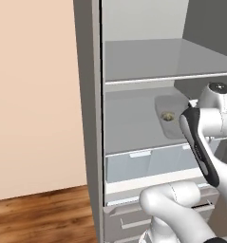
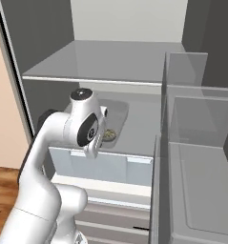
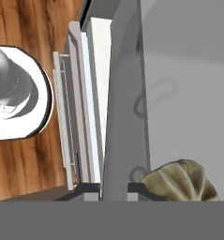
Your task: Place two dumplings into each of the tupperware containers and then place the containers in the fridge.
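1. A grey tupperware container point(image 1: 171, 114) sits on the middle shelf point(image 1: 129, 124) of the fridge point(image 1: 89, 109), toward the shelf's right side in the left base view.
2. In the right base view the same tub point(image 2: 116, 116) lies on that shelf partly behind the robot's wrist, near the shelf's front edge.
3. One dumpling point(image 1: 167, 115) shows inside the tub as a small beige-tan lump; from the right base view it point(image 2: 110, 134) lies at the tub's near end.
4. In the hand view a dumpling point(image 3: 182, 182) with ribbed folds lies just to the right of the tub's upright grey rim point(image 3: 125, 136).
5. The gripper point(image 3: 114, 191) is open at that rim: its dark fingertips point(image 3: 144, 188) stand apart with a clear gap between them.
6. Whether a second dumpling is in the tub cannot be told.
7. Above is a bare upper shelf point(image 1: 167, 59); below the middle shelf are pale translucent drawers point(image 1: 148, 162).
8. The open fridge door with its bins point(image 2: 196, 157) stands to the right in the right base view.
9. A beige wall point(image 1: 34, 95) and wood floor point(image 1: 39, 216) lie to the left of the fridge.
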Controlling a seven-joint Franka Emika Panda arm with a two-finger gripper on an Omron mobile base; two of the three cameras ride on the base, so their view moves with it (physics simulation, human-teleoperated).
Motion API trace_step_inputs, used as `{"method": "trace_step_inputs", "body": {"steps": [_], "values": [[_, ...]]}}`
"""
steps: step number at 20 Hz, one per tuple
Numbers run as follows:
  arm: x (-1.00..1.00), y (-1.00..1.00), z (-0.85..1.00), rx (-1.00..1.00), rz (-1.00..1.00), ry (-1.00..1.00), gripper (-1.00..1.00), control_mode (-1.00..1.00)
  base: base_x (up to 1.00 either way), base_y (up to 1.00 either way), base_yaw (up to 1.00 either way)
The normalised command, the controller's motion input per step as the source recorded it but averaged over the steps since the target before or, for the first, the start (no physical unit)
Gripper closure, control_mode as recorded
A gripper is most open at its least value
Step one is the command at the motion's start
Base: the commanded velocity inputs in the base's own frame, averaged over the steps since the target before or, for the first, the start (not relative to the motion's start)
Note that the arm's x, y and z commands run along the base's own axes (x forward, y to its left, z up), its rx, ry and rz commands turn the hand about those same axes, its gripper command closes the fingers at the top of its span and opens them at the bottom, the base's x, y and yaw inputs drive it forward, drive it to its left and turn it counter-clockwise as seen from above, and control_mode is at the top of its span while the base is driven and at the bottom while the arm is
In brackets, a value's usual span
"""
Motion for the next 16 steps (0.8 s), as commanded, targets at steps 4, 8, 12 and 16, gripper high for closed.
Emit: {"method": "trace_step_inputs", "body": {"steps": [4,8,12,16], "values": [[0.64,-0.08,0.00,0.00,0.06,-0.09,1.00,-1.00,0.00,0.00,0.00],[0.71,-0.21,-0.13,0.03,0.02,0.00,1.00,-1.00,0.00,0.00,0.00],[0.54,-0.14,-0.41,0.01,0.05,-0.07,1.00,-1.00,0.00,0.00,0.00],[0.64,-0.19,-0.35,0.05,0.05,-0.11,1.00,-1.00,0.00,0.00,0.00]]}}
